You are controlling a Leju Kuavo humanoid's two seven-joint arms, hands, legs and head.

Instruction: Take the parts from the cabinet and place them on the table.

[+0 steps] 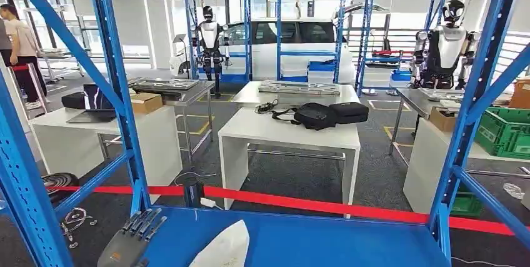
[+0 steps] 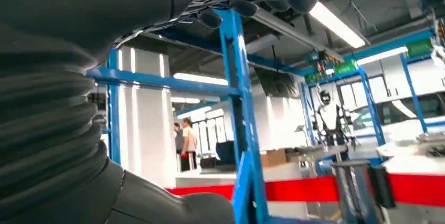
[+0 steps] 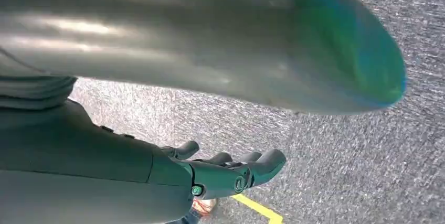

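Part (image 1: pixel 224 249) lies on the shelf (image 1: pixel 312 242), left hand (image 1: pixel 130 242) just left of it

White part (image 1: pixel 224 248) cut off (bottom edge).

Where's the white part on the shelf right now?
In the head view, the white part lies on the blue shelf at the bottom edge, just right of the left hand.

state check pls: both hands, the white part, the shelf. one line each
left hand: over the blue shelf, beside the white part, fingers straight and apart, holding nothing
right hand: hanging above the grey floor, fingers loosely curled, holding nothing
white part: lying on the shelf, not gripped
blue shelf: carries the white part
black bags: lying on the white table beyond the red tape
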